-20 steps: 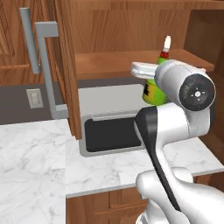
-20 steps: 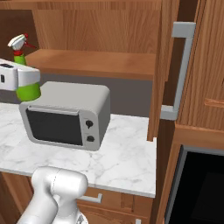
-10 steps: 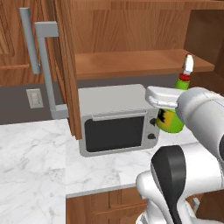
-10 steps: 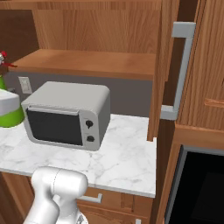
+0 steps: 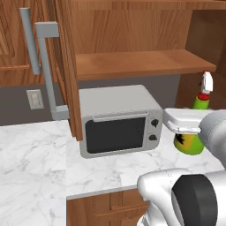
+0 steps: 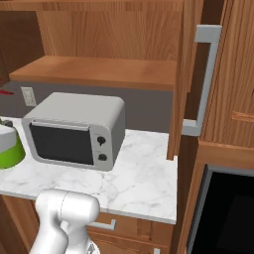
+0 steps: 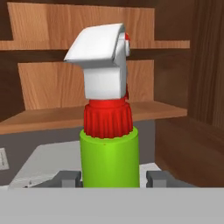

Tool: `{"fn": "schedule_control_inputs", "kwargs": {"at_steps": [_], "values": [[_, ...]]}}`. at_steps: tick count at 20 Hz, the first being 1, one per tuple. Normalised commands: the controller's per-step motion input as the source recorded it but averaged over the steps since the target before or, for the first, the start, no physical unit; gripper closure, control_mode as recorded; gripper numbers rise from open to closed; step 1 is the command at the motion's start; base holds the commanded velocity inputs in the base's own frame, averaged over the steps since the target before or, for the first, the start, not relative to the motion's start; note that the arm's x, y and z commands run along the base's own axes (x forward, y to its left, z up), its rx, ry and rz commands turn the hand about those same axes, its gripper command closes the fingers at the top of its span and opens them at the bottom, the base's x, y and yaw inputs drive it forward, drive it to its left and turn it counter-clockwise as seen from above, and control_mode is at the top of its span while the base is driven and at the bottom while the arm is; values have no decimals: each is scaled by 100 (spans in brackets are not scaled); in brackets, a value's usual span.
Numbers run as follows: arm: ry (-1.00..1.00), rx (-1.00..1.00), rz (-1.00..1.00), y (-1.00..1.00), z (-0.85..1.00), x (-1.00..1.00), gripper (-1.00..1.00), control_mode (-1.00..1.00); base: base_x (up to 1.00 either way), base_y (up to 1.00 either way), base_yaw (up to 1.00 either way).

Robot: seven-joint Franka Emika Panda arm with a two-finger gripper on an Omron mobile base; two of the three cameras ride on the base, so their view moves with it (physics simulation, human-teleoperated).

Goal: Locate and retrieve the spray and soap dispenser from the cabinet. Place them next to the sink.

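Observation:
My gripper (image 7: 109, 178) is shut on the spray (image 7: 109, 153), a green bottle with a red collar and a white nozzle that stands upright between the two fingertips (image 7: 70, 178). In the left base view the spray (image 5: 194, 132) hangs just right of the microwave, low over the counter, with my arm reaching in from the right. Its green base (image 6: 10, 149) shows at the left edge of the right base view. The cabinet (image 5: 141, 62) is behind and above, with its door (image 5: 66, 66) swung open. The soap dispenser and the sink are out of view.
A grey microwave (image 5: 119, 119) stands on the white marble counter (image 5: 35, 159) under the cabinet shelf (image 6: 99, 69). The open door's grey bar handle (image 5: 46, 66) juts out at the left. A dark oven front (image 6: 228, 208) sits at the lower right.
The arm has swung the spray away from the cabinet shelf, down and to the right in the left base view, to beside the microwave. The grip has held throughout.

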Motion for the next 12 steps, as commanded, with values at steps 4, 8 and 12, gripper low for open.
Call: {"fn": "schedule_control_inputs", "kwargs": {"at_steps": [4,8,12], "values": [[-5,-7,7,-9,-22,-18,100,-100,0,0,0],[0,0,1,0,0,-5,100,-100,0,0,0],[0,0,0,0,0,-17,100,-100,0,0,0]]}}
